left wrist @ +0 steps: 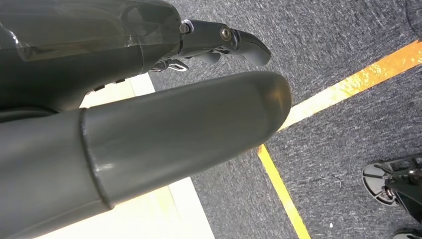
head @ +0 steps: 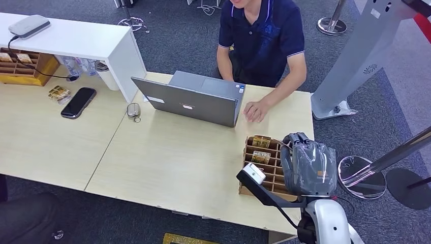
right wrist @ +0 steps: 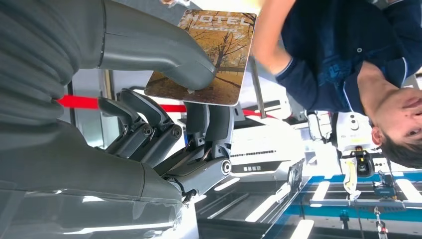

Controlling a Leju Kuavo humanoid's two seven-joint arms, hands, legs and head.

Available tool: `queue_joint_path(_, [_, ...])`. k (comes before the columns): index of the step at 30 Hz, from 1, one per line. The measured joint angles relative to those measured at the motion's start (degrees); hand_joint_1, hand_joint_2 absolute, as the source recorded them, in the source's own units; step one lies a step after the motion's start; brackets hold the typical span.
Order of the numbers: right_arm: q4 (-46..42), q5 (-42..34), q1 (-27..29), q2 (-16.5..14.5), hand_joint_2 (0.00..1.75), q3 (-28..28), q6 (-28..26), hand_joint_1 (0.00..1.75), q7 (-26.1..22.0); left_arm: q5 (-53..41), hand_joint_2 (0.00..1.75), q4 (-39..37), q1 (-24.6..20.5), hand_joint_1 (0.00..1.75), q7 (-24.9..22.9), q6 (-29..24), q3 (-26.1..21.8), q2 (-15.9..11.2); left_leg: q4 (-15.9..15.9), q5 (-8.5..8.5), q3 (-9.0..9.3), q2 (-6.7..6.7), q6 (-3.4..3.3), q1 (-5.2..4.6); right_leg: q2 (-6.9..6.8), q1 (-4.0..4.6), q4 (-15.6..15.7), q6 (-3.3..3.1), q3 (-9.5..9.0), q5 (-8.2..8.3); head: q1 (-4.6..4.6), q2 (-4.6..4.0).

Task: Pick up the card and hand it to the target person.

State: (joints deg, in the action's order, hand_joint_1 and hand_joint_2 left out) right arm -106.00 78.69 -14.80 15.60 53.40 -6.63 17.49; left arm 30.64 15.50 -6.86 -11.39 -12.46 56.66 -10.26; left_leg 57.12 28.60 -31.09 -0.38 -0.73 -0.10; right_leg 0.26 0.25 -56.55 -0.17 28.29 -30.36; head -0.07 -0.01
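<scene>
In the head view, we are looking down on the tabletop (head: 167, 162) with the person (head: 262, 35) sitting at about 12 o'clock behind a laptop (head: 195, 99), one of their hands (head: 255, 110) resting flat beside it. Our right hand (head: 307, 165) is hovering at about 4 o'clock, above the right side of the card box (head: 262, 165), where more cards are standing in their slots. From here the hand's grey cover is hiding what it is carrying.

In the left wrist view, our left hand (left wrist: 149, 114) is hanging beside the tabletop edge over the carpet and a yellow line (left wrist: 343, 89). We are seeing a thick thumb and a few dark fingers (left wrist: 234, 42) lying fairly straight, with nothing between them, so we are judging it released and idle.

In the right wrist view, our right hand (right wrist: 169, 124) is pinching the card (right wrist: 209, 55), an autumn picture marked HOTEL, between thumb and fingers, and the person is sitting just beyond it.

To do the handover well, we are judging that we should be carrying the card toward 12 o'clock, past the laptop's right side and toward the person's resting hand. The thumb is covering only a corner, so we should be keeping the pinch firm, moving slowly, presenting the free edge first, and letting go only once the person is gripping it.
</scene>
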Motion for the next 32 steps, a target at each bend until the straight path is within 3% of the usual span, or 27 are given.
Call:
queue_joint_path(12, [1.84,-3.37,-2.67,-1.27,1.75,-0.06,-0.3,1.75,0.57,-0.97,0.0,0.0,-0.01,0.0,0.22,0.51,0.01,0.01,0.0,0.0,-0.01,0.0,0.0,0.0,0.0,0.0,0.0,0.0,0.0,0.0,0.01,0.01])
queue_joint_path(19, [7.46,-6.5,-6.19,-2.72,1.75,-0.64,-3.67,1.75,1.42,-2.05,0.0,0.0,-0.02,0.0,0.78,1.16,0.01,0.03,0.0,-0.02,-0.01,-0.01,-0.01,0.0,-0.01,0.0,-0.01,0.0,-0.01,0.0,0.01,0.01])
queue_joint_path(20, [8.13,-6.54,-6.57,-2.93,1.75,-0.75,-3.97,1.56,1.52,-2.16,0.0,0.0,-0.02,0.0,0.79,1.19,0.01,0.03,0.0,-0.01,-0.01,-0.01,-0.01,0.0,-0.01,0.0,-0.01,0.0,-0.01,0.0,0.01,0.01])
queue_joint_path(23, [10.0,-6.23,-7.78,-3.59,1.75,-0.89,-4.34,0.31,2.07,-2.43,0.0,0.0,-0.03,0.0,0.84,1.2,0.01,0.03,0.0,-0.01,-0.01,0.0,-0.01,0.0,0.0,0.0,-0.01,0.0,0.0,0.0,0.0,0.01])
queue_joint_path(24, [10.64,-6.1,-8.11,-3.79,1.75,-0.89,-4.35,0.06,2.27,-2.46,0.0,0.0,-0.04,0.0,0.89,1.2,0.01,0.03,0.0,-0.01,-0.01,0.0,-0.01,0.0,0.0,0.0,-0.01,0.0,0.0,0.0,0.01,0.01])
queue_joint_path(32, [13.31,-6.42,-8.12,-4.74,1.75,-0.87,-4.08,0.0,2.62,-1.89,0.0,0.0,-0.03,0.0,1.18,1.15,0.01,0.03,0.0,-0.01,0.0,-0.01,-0.01,0.0,-0.01,0.0,-0.01,0.0,0.0,0.0,0.01,0.0])
